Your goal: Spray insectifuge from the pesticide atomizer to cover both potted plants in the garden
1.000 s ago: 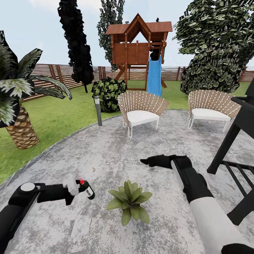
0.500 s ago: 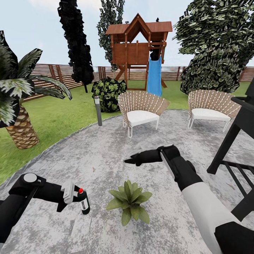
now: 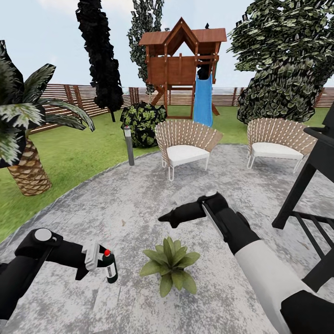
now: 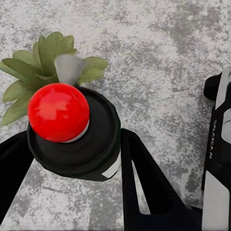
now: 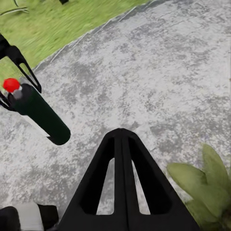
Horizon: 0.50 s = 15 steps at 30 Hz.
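Note:
My left gripper (image 3: pixel 103 264) is shut on the pesticide atomizer (image 3: pixel 109 269), a slim dark-green bottle with a white label, held nearly upright just above the paving. In the left wrist view its red-dotted top (image 4: pixel 58 111) sits between the two black fingers (image 4: pixel 144 178). A potted plant (image 3: pixel 170 265), a low green rosette, stands on the patio just right of the bottle; its leaves hide the pot. My right gripper (image 3: pixel 166 217) hovers shut beyond the plant with nothing in it. The right wrist view shows the atomizer (image 5: pixel 41 116) and the plant's leaves (image 5: pixel 208 182).
Two wicker chairs (image 3: pixel 185 144) (image 3: pixel 277 139) stand at the patio's far side. A grey bollard lamp (image 3: pixel 128 146) and a bush (image 3: pixel 143 121) mark its left edge. A palm (image 3: pixel 27 157) grows on the lawn. A black frame (image 3: pixel 311 204) stands close on the right.
The left gripper has dropped a little and turned the atomizer from tilted to nearly upright. The right gripper has moved left and slightly toward me, staying shut.

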Motion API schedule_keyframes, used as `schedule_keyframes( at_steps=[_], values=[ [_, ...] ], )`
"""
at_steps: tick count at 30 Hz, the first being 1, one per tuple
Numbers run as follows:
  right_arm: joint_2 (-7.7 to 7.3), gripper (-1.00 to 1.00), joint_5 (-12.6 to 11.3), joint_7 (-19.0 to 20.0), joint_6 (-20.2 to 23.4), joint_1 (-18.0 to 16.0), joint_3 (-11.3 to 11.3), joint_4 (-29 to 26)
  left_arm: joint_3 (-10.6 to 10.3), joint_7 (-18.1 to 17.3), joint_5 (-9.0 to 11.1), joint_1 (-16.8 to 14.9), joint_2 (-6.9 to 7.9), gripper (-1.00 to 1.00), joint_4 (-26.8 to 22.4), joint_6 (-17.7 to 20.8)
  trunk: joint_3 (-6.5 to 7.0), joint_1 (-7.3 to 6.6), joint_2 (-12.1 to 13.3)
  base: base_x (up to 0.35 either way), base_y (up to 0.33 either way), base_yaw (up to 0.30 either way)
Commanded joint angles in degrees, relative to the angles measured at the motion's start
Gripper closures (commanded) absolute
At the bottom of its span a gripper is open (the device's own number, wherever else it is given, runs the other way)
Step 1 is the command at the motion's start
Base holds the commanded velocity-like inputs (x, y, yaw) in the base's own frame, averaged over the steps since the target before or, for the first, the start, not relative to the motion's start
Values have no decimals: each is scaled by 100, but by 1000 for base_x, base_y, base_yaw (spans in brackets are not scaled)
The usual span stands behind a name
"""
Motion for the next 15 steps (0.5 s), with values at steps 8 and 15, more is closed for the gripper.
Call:
schedule_keyframes(
  at_steps=[8, 15],
  values=[
    [137, 100, 37, 101, 29, -4, 356, -73, -172, -30, -226, -13, -161, 100, -7, 58, -6, -1, -3, 0, 0, 0],
    [292, 100, 33, 108, 26, -4, 369, -123, -574, -30, -344, -125, -408, 100, -5, 74, -6, -1, -3, 0, 0, 0]
  ],
)
